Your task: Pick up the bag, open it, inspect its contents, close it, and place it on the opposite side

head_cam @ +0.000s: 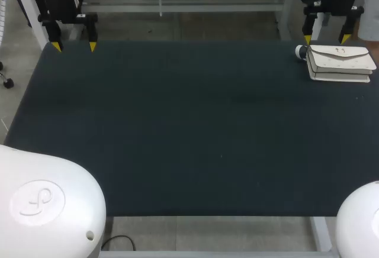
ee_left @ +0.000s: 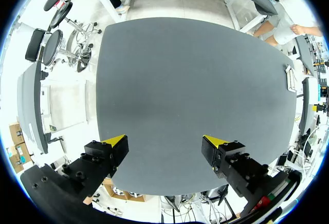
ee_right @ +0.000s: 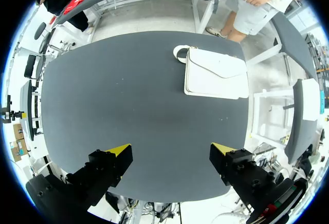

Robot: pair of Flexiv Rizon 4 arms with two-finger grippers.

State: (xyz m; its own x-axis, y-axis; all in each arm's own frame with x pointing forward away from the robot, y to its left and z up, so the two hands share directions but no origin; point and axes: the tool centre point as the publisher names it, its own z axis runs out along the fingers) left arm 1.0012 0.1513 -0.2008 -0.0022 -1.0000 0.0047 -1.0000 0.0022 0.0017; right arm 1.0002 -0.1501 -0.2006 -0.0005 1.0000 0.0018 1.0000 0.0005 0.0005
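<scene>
On our left, the left gripper point(head_cam: 74, 46) hangs over the far left corner of the table point(head_cam: 189, 151), its fingers spread wide with nothing between them. We would keep it parked there until the flap calls for a second grip. Across the dark tabletop, the right gripper point(head_cam: 326, 38) hovers at the far right corner, just as wide open and just as empty. The bag point(head_cam: 341, 63) lies flat just beside it, close to the table's right edge. We judge that the pick-up has not begun and that the right arm is the natural one for it. We should bring it down over one long edge of the bag, close on the slim body rather than on the loose flap, and lift it level so nothing slips open. The bag is white and thin, envelope-style, with an angled flap lying closed, a small clasp near the flap's tip, and what looks like a rolled strap at its left end.
</scene>
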